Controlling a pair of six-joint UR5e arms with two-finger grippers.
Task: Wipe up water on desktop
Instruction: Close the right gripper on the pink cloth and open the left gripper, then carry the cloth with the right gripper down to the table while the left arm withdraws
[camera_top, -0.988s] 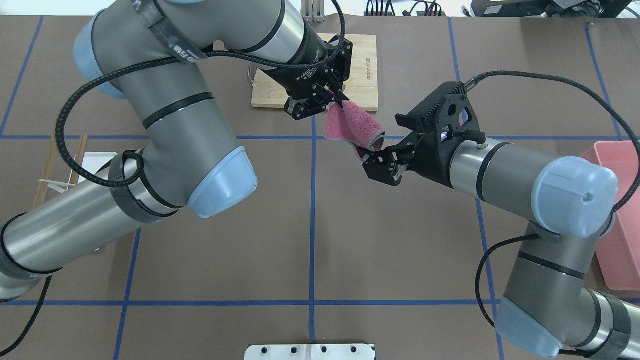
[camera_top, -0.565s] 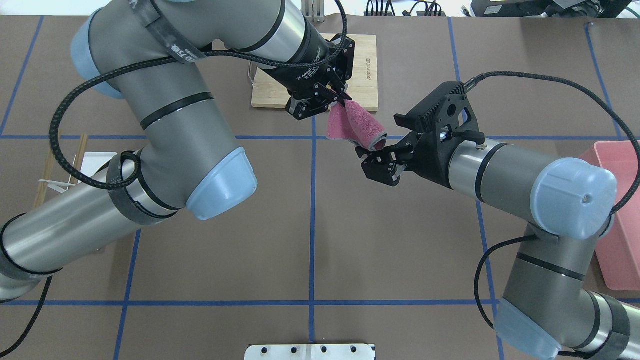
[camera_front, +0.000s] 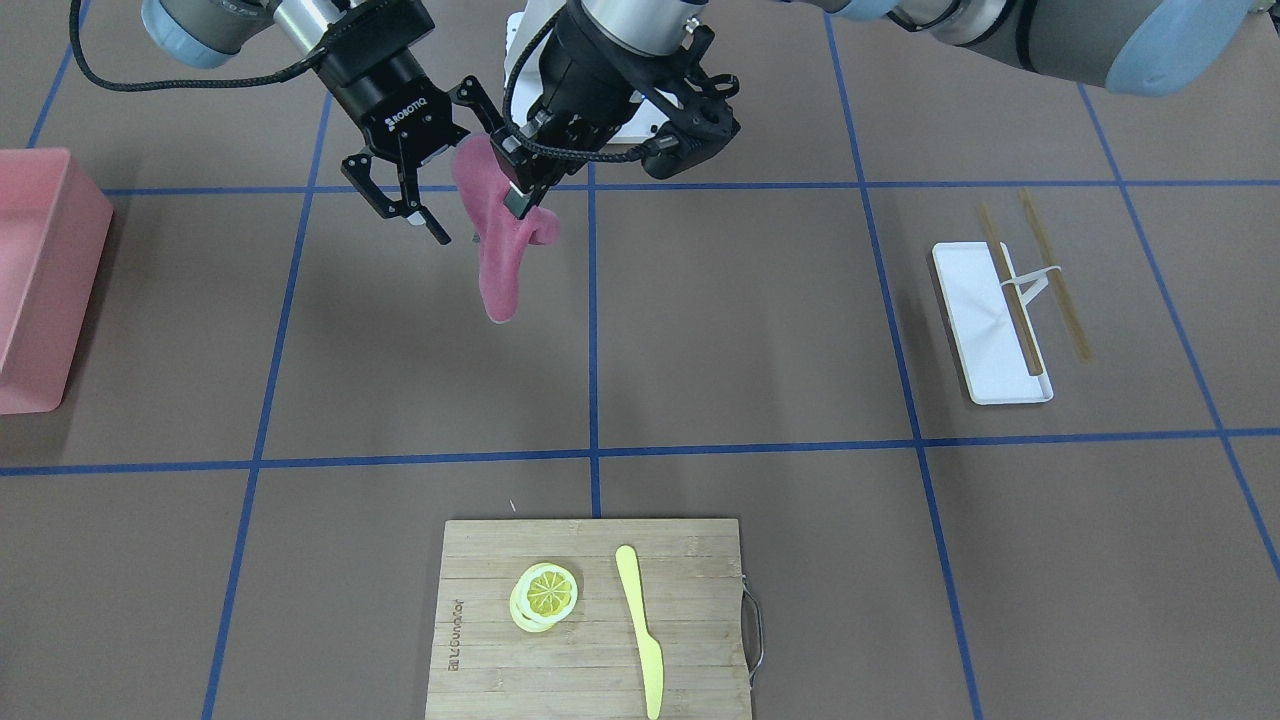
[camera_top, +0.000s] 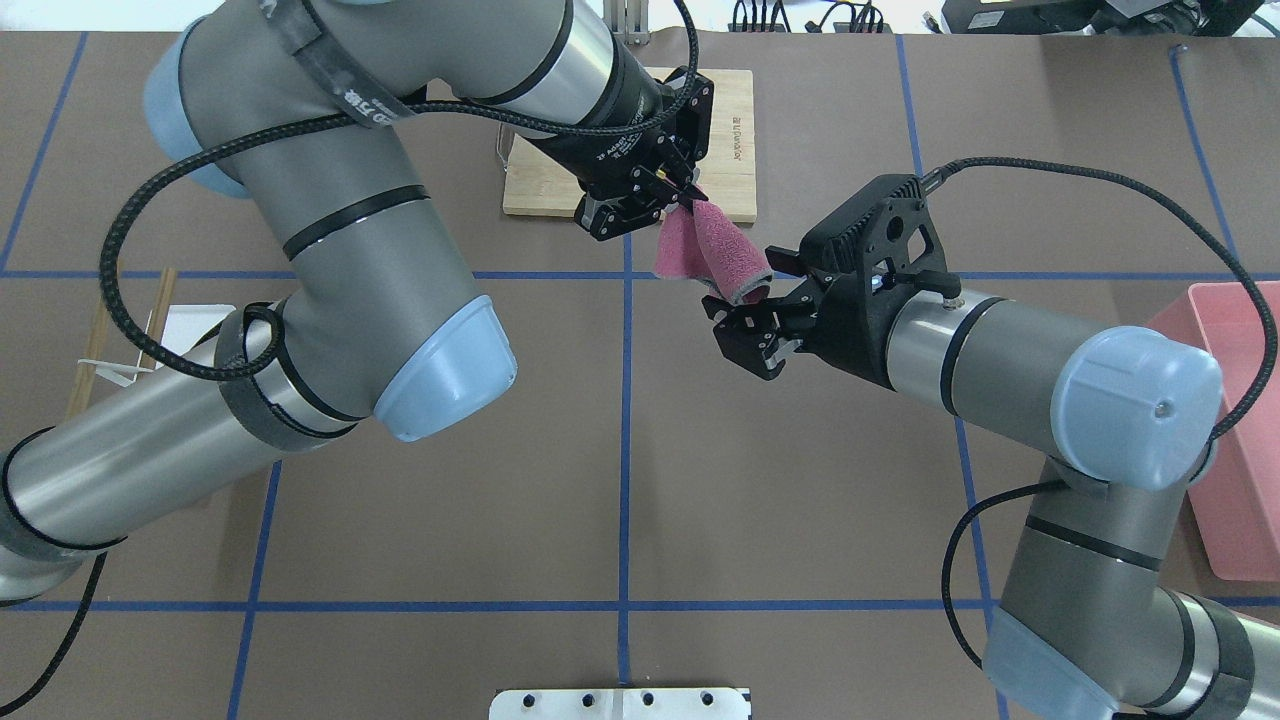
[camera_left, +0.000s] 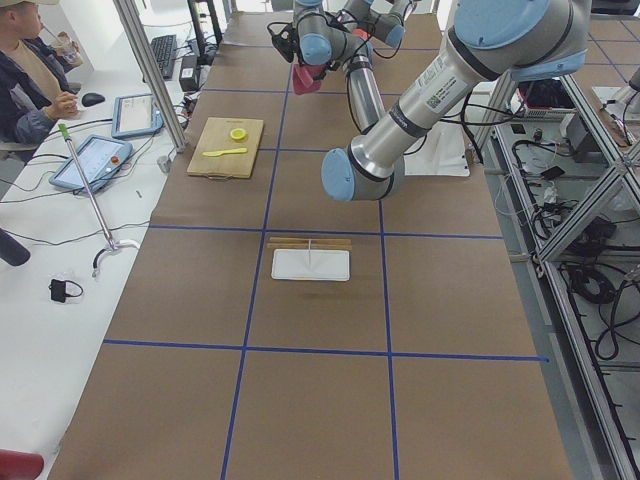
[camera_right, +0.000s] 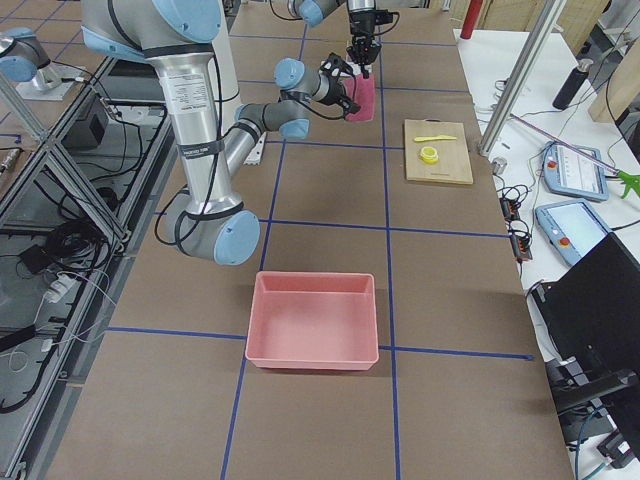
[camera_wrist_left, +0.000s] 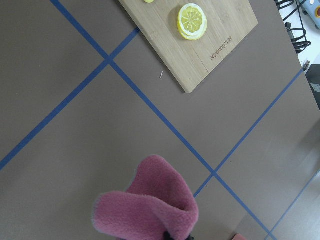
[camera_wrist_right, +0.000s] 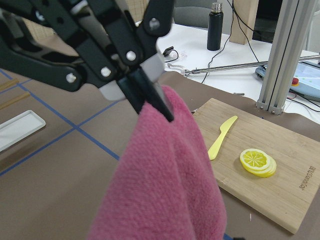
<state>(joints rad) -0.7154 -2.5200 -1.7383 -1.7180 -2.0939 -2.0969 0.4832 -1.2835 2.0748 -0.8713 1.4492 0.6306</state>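
Left gripper (camera_top: 684, 196) pinches the cloth (camera_top: 715, 255), hanging over middle of desktop (camera_top: 780, 500). Right gripper (camera_top: 745, 335) jaws spread beside its lower end. Likely regrasp; next, right closes on the cloth.

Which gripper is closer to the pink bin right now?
Right. The right gripper, open, hangs beside the pink cloth on the side toward the pink bin; the left gripper, shut on the cloth's top, is farther from it.

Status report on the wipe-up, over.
Left gripper shut on pink cloth, hanging above desktop. Right gripper open beside it. No water visible.
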